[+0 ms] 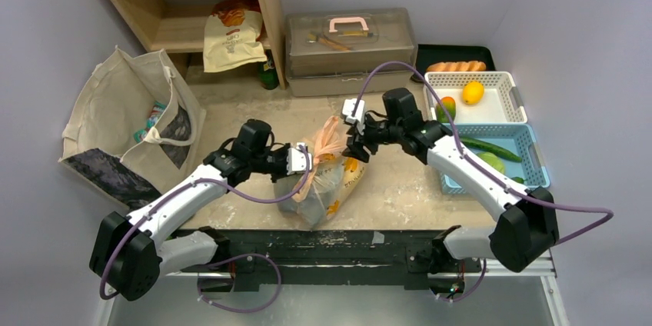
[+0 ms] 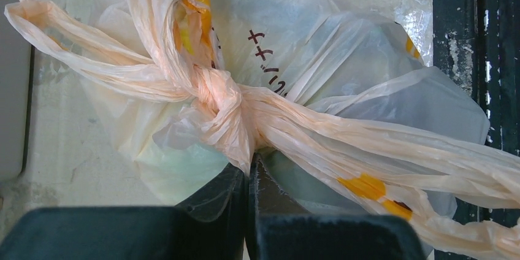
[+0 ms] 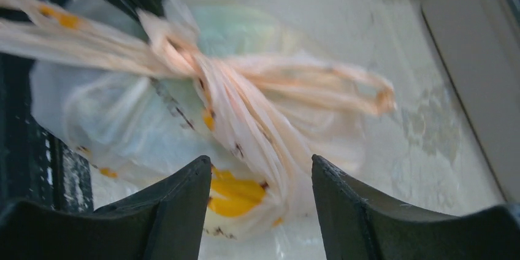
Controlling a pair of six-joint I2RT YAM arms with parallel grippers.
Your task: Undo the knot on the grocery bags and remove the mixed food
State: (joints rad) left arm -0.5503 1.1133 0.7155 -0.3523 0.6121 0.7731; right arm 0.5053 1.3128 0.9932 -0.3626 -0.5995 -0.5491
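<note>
The grocery bag (image 1: 327,184) lies on the table between both arms, pale orange with yellow prints. Its knot (image 2: 224,110) is tied, and the handle loops (image 1: 330,135) stick up beside it. My left gripper (image 2: 250,160) is shut, pinching the plastic at the knot's lower edge; it meets the bag from the left in the top view (image 1: 301,159). My right gripper (image 3: 262,163) is open, its fingers on either side of a handle strand below the knot (image 3: 178,51); it stands above the bag's right side in the top view (image 1: 355,145). The mixed food inside the bag shows only as pale green shapes (image 2: 184,168) through the plastic.
A canvas tote (image 1: 131,122) stands at the left. A wooden shelf (image 1: 184,3) and a grey toolbox (image 1: 350,41) are at the back. On the right, a white basket (image 1: 503,80) holds round fruits, and a blue basket (image 1: 530,149) holds green vegetables.
</note>
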